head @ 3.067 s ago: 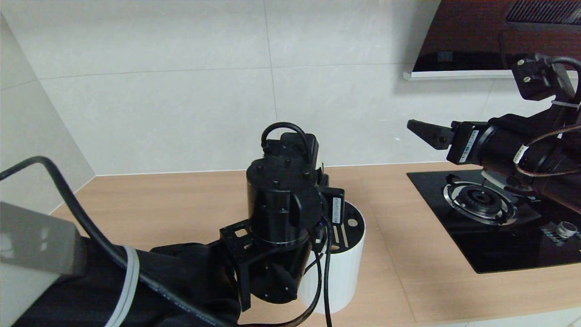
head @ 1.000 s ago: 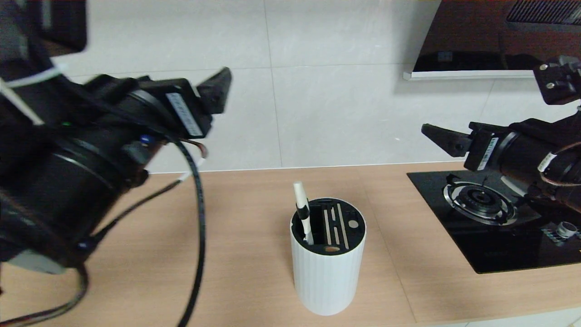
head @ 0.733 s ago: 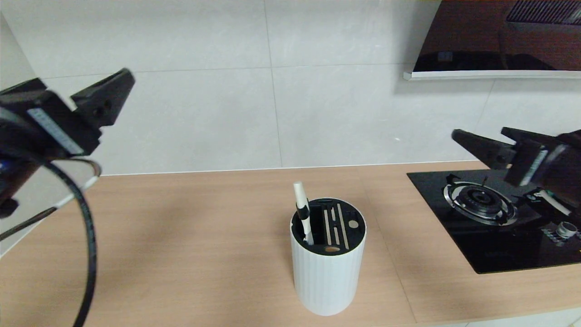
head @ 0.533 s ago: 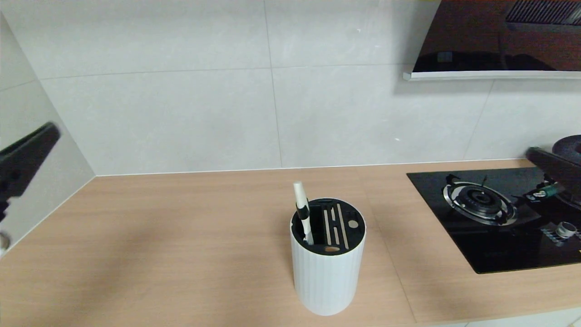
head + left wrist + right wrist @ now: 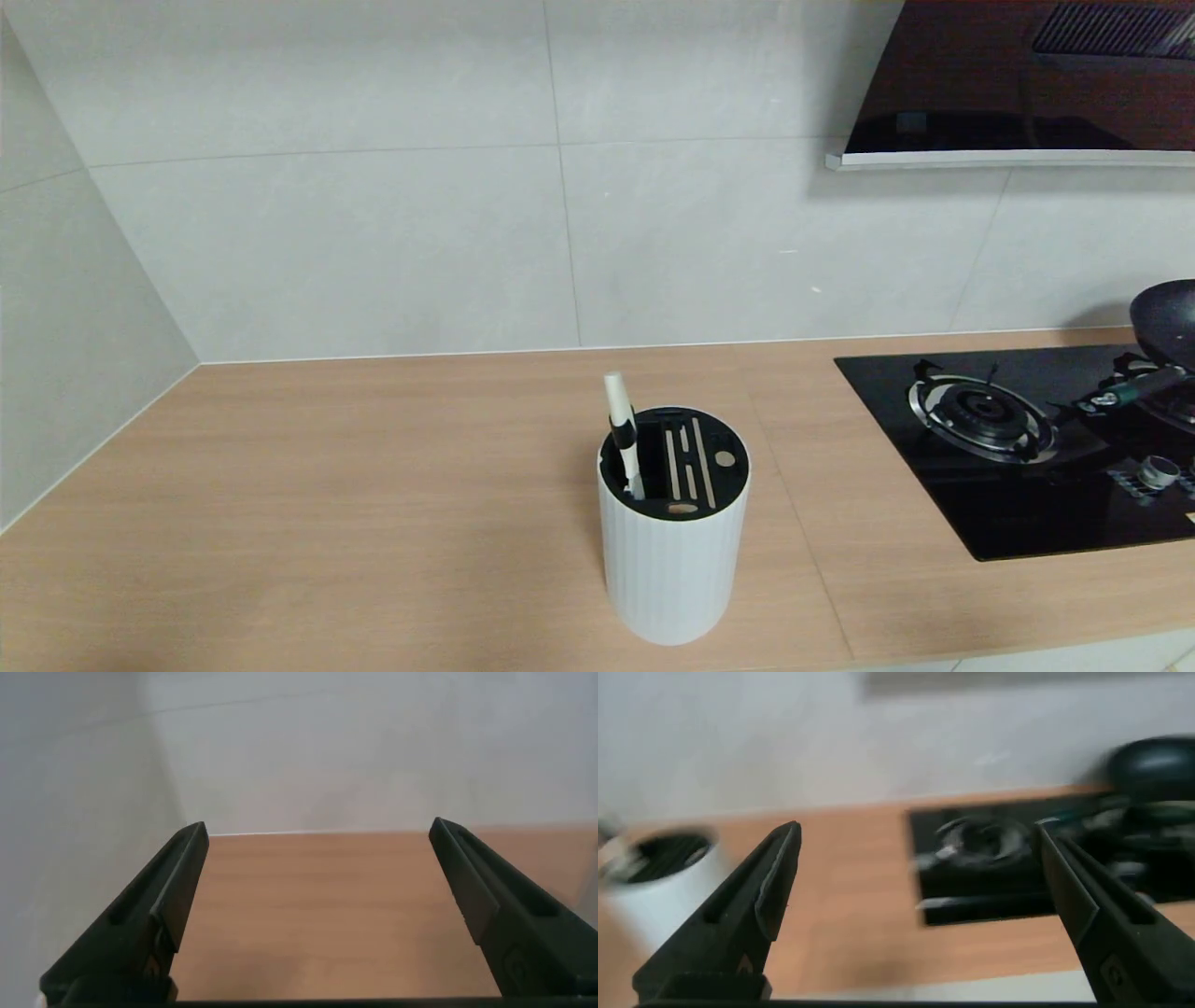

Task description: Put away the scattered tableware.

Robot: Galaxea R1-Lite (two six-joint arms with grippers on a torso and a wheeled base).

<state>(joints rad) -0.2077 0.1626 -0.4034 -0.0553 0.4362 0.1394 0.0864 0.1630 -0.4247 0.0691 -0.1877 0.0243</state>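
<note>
From the head view, the white ribbed utensil holder (image 5: 674, 551) stands near the front edge of the wooden countertop (image 5: 373, 485). A white-handled utensil (image 5: 620, 425) sits handle-up in the holder's open compartment, on its left side, and leans a little leftward. I'd say it stands that way because it rests against the compartment wall. To the right of the holder lies the black gas hob (image 5: 1008, 467), with a dark pan (image 5: 1167, 322) at its far end.

In the left wrist view, the left gripper (image 5: 316, 835) is spread wide with nothing in it. It looks over bare counter toward the wall corner, left of the holder.

In the right wrist view, the right gripper (image 5: 917, 833) is likewise splayed and empty, facing the holder and hob through some blur.

Three seconds back, the left arm hung right over the holder. Since then both arms have swung off to either side of it, which looks like the utensil has been stowed and let go.
</note>
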